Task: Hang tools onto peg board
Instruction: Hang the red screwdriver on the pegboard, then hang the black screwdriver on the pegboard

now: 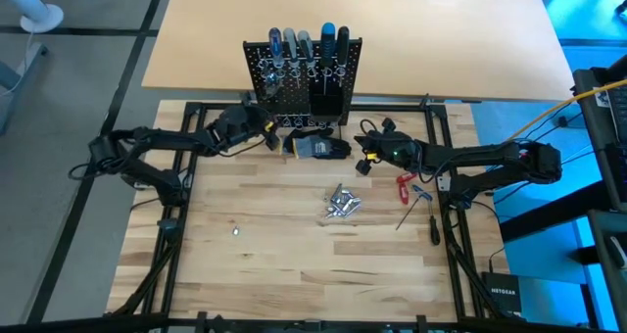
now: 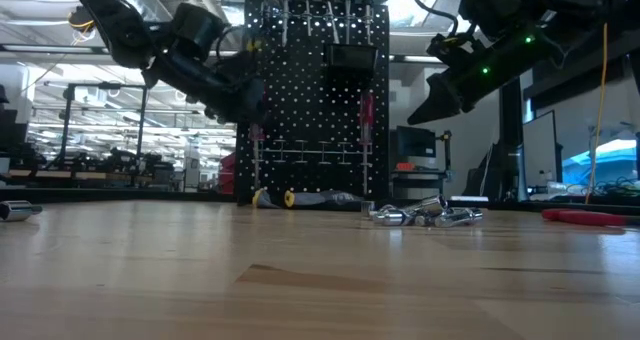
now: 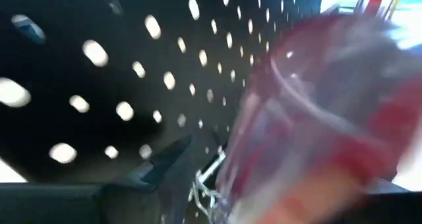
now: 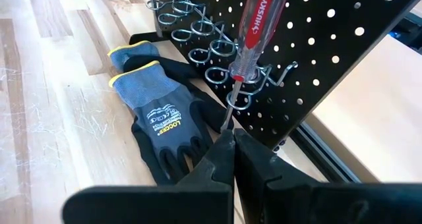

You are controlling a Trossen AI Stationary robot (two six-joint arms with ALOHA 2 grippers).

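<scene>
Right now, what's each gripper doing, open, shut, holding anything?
Left gripper: at the peg board, around a red screwdriver.
Right gripper: shut, holding nothing, beside the gloves.

Both arms are matte black with chunky jointed links and black cables looping along them. The left end effector [image 1: 266, 127] has a small yellow tag near its tip. The right end effector [image 1: 364, 149] shows yellow marks too, plus green lights glowing on its wrist housing. Its fingers [image 4: 221, 159] are dark, tapered wedges.
</scene>
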